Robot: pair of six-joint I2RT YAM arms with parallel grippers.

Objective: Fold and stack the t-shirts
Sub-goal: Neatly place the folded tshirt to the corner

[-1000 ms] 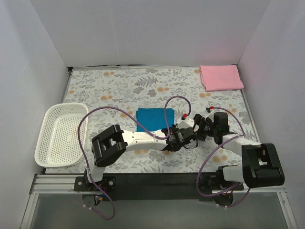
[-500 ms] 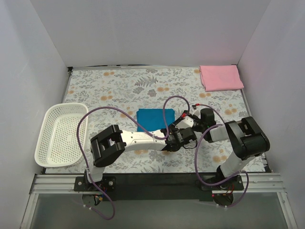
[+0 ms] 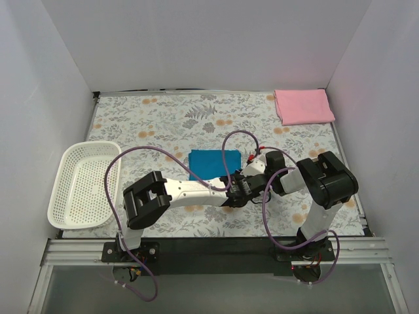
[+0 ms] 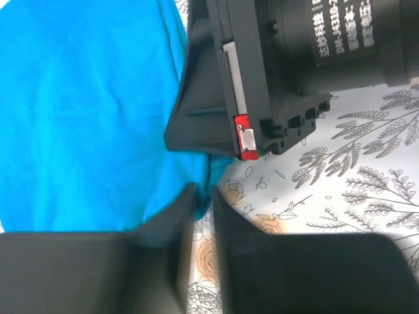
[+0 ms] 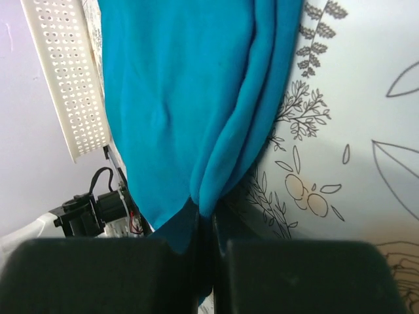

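The teal-blue t-shirt (image 3: 215, 163) lies folded into a small rectangle at mid-table. Its near right corner fills the left wrist view (image 4: 85, 118). My left gripper (image 3: 236, 183) (image 4: 204, 196) sits at that corner, open by a narrow gap, with the cloth's tip lying between the fingertips. My right gripper (image 3: 247, 167) (image 5: 206, 219) is shut on the shirt's bunched right edge (image 5: 229, 150). The right gripper's black body looms just above the corner in the left wrist view. The pink t-shirt (image 3: 303, 106) lies folded flat at the far right corner of the table.
A white lattice basket (image 3: 84, 184) stands at the left edge of the floral tablecloth (image 3: 163, 124) and also shows in the right wrist view (image 5: 62, 78). White walls close in the table on three sides. Purple cables loop over both arms.
The right arm swung left to the teal shirt's right edge and its jaws closed on the cloth. My left gripper's jaws parted slightly at the corner. The shirts have not moved.
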